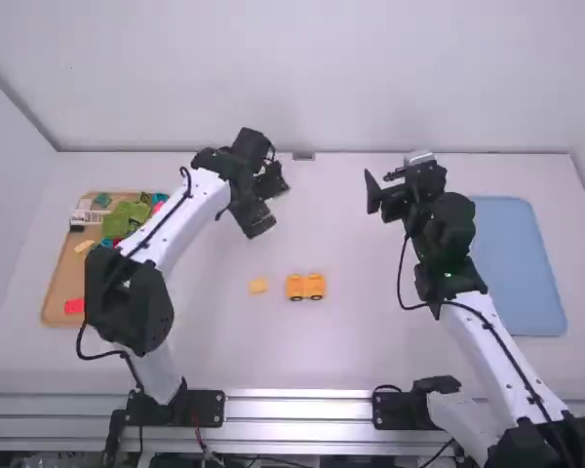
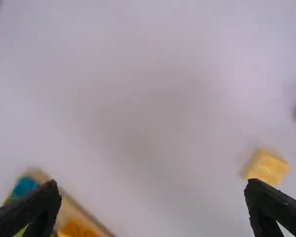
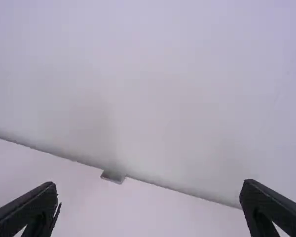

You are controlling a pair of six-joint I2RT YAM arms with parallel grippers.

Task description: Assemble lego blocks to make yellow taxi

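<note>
Your left gripper (image 1: 266, 207) and right gripper (image 1: 381, 185) are spread wide, both empty. Your yellow wheeled block piece (image 1: 305, 287) sits beside the small yellow block (image 1: 258, 286) (more bricks (image 1: 127, 215) lie in your tan tray (image 1: 56, 298)).

Left of frame: tray (image 1: 62, 268), loose blocks (image 1: 132, 214) in it. Centre: single block (image 1: 258, 286), joined piece (image 1: 315, 286) just right. Right: mat (image 1: 517, 263) on table (image 1: 214, 341).
</note>
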